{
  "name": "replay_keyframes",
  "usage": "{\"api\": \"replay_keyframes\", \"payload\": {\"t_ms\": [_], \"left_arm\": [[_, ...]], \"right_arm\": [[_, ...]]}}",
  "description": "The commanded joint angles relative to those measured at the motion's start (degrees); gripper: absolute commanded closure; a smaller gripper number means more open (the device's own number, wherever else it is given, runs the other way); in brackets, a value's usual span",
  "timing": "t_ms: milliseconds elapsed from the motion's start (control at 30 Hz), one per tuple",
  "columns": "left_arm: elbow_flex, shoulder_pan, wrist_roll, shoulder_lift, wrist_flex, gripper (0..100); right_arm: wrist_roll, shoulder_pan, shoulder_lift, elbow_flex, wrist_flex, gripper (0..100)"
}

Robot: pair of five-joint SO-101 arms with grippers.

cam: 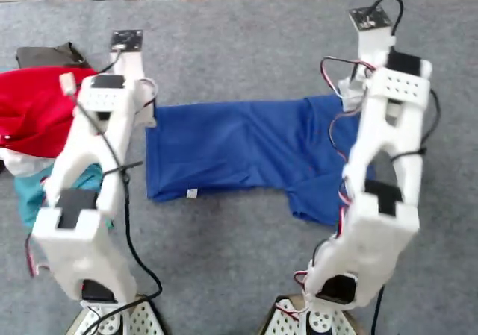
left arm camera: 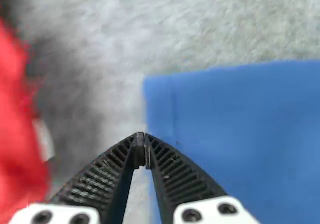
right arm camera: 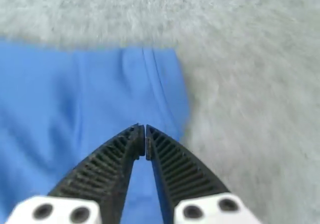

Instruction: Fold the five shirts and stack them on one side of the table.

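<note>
A blue shirt [cam: 239,147] lies spread flat across the middle of the grey table, partly folded, with a small white tag at its near edge. My left gripper [left arm camera: 140,149] hangs shut and holds nothing, just above the shirt's left edge [left arm camera: 160,109]. My right gripper [right arm camera: 144,143] is also shut with nothing in it, over the sleeve end of the blue shirt [right arm camera: 100,99] near its right edge. In the high view the left arm [cam: 97,126] stands at the shirt's left side and the right arm [cam: 385,126] over its right part.
A pile of shirts sits at the table's left edge: a red one [cam: 33,111] on top, a teal one [cam: 30,189] and a white one below, a dark one [cam: 48,55] behind. Bare grey felt [cam: 246,44] stretches beyond the blue shirt.
</note>
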Motion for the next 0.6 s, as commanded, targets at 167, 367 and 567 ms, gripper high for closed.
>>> {"api": "replay_keyframes", "payload": {"t_ms": [167,367,567], "left_arm": [[-15.8,-2.2,7.3,18.2,0.0,97],[-22.3,-4.7,8.3,20.3,5.2,97],[-23.3,-2.9,8.3,17.8,7.2,97]], "right_arm": [[-0.9,3.0,25.1,-25.6,-0.2,98.3],[-0.8,6.6,37.1,-43.1,6.2,98.3],[1.6,6.2,42.2,-60.6,17.5,98.3]]}}
